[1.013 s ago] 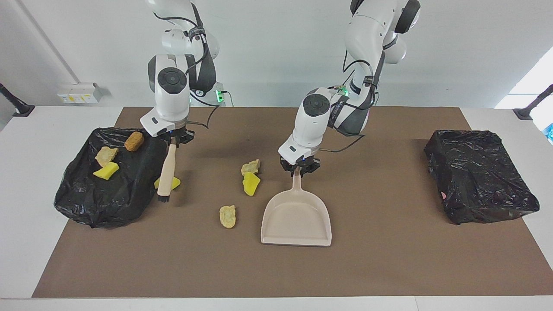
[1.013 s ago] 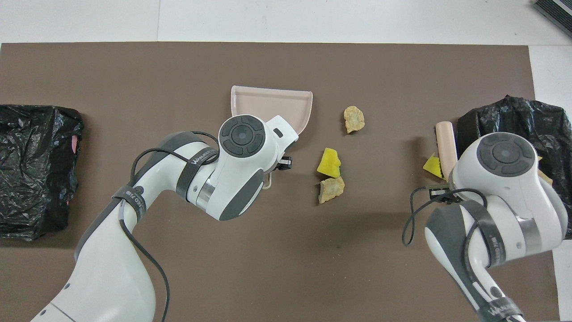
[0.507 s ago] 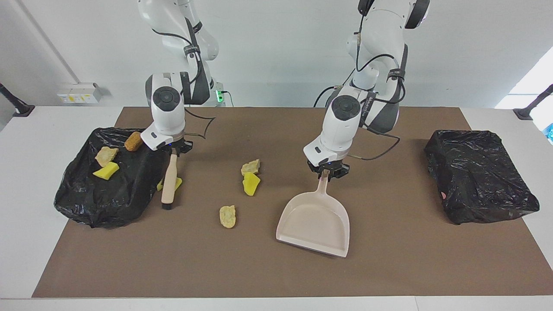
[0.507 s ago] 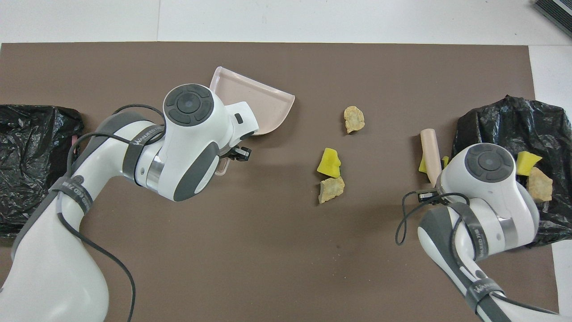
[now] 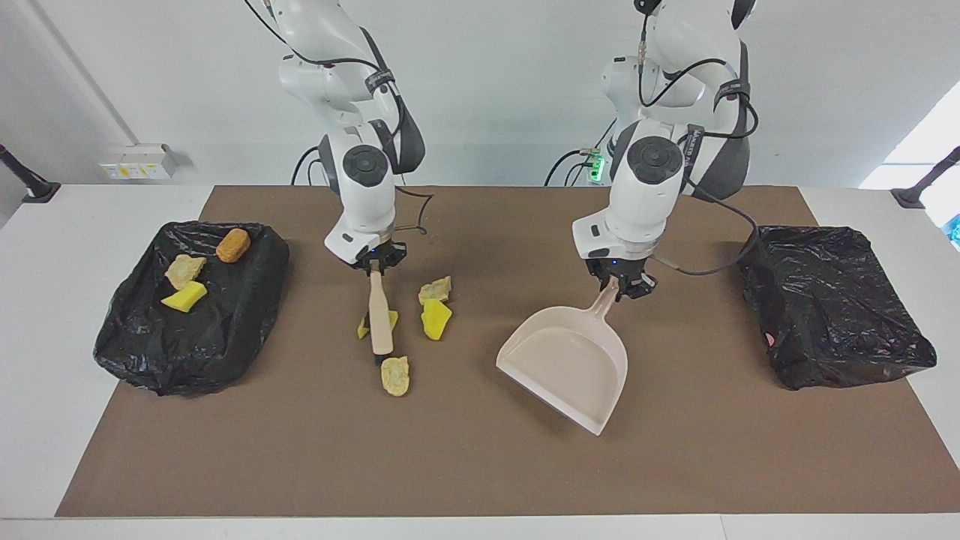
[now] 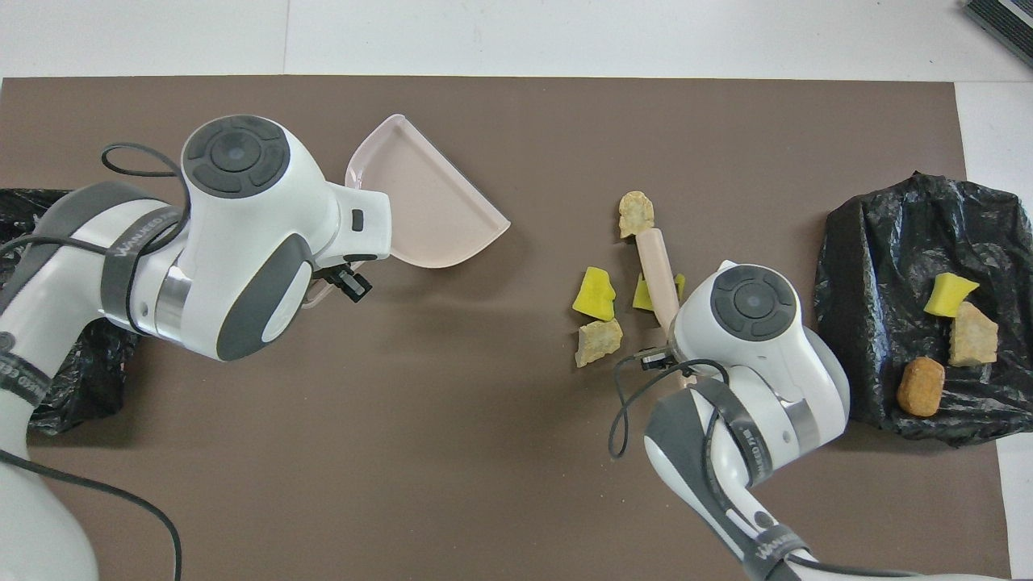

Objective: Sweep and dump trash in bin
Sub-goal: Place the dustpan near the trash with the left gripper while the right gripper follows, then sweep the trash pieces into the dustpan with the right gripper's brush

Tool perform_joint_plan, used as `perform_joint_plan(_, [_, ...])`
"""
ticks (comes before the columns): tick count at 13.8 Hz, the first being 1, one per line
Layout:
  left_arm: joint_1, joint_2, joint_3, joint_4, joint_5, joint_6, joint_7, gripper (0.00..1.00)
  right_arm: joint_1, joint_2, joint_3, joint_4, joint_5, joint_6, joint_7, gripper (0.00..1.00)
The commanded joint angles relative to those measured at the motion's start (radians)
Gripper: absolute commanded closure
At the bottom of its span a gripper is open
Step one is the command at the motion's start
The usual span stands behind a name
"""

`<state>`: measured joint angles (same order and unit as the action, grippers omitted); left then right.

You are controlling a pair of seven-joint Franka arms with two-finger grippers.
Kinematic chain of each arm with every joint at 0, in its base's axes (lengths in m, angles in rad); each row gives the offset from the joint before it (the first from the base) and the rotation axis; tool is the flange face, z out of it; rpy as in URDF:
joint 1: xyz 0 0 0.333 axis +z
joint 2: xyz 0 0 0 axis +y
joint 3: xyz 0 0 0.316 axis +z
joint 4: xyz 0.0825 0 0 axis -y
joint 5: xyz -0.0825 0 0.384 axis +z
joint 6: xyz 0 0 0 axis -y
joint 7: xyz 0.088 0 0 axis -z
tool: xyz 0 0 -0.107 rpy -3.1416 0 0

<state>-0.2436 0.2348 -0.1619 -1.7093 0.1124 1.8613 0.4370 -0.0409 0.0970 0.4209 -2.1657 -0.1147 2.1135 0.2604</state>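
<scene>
Trash lies in two groups on your worktop [image 5: 480,480]: four scraps on the brown mat [image 5: 675,465] near its middle, three more on the crumpled black bag [image 5: 135,337] at the right arm's end. Your right tool [image 5: 376,264] is clenched on the beige brush [image 5: 380,319], which slopes down from the grip to the mat, its bristle end touching a tan lump [image 5: 395,376]. A yellow chunk [image 5: 366,325] sits against the brush handle, partly hidden by it; a second yellow chunk [image 5: 436,319] and a tan lump [image 5: 436,290] lie just beside the brush, toward the left arm's end. On the bag you have a tan lump [image 5: 184,270], a yellow chunk [image 5: 184,297] and an orange-brown lump [image 5: 232,244]. Your left tool [image 5: 621,286] is grasping the handle of the beige dustpan [image 5: 570,367], tilted, its mouth farther from the robots than the handle. A second black bag [image 5: 832,315] sits at the left arm's end.
</scene>
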Motion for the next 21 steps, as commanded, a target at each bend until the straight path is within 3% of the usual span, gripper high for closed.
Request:
perform_joint_plan(1, [0.027,-0.041,-0.007,-0.055,0.018,-0.005,0.255,1.0,0.061,0.035,-0.001,0.087,0.058,-0.074,-0.01,1.0])
perform_joint_plan(3, [0.041,-0.046,-0.007,-0.07,0.018,-0.001,0.48,1.0,0.056,0.04,-0.001,0.18,0.058,-0.183,-0.013,1.0])
perform_joint_plan(6, [0.04,-0.126,-0.008,-0.214,0.016,0.051,0.5,1.0,0.032,0.035,-0.008,0.233,0.04,-0.224,-0.044,1.0])
perform_joint_plan(9, [0.029,-0.176,-0.008,-0.318,0.015,0.146,0.491,1.0,-0.033,0.038,-0.01,0.212,-0.02,-0.173,-0.059,1.0])
perform_joint_plan(13, [0.018,-0.177,-0.014,-0.345,0.015,0.153,0.496,1.0,-0.115,0.082,-0.01,0.204,-0.054,-0.054,-0.167,1.0])
perform_joint_plan(15, [0.001,-0.178,-0.015,-0.369,0.015,0.17,0.493,1.0,-0.131,0.133,-0.011,0.207,-0.19,0.017,-0.173,1.0])
perform_joint_plan(21, [0.001,-0.176,-0.015,-0.407,-0.008,0.205,0.464,1.0,-0.079,0.167,-0.001,0.193,-0.197,-0.033,-0.159,1.0])
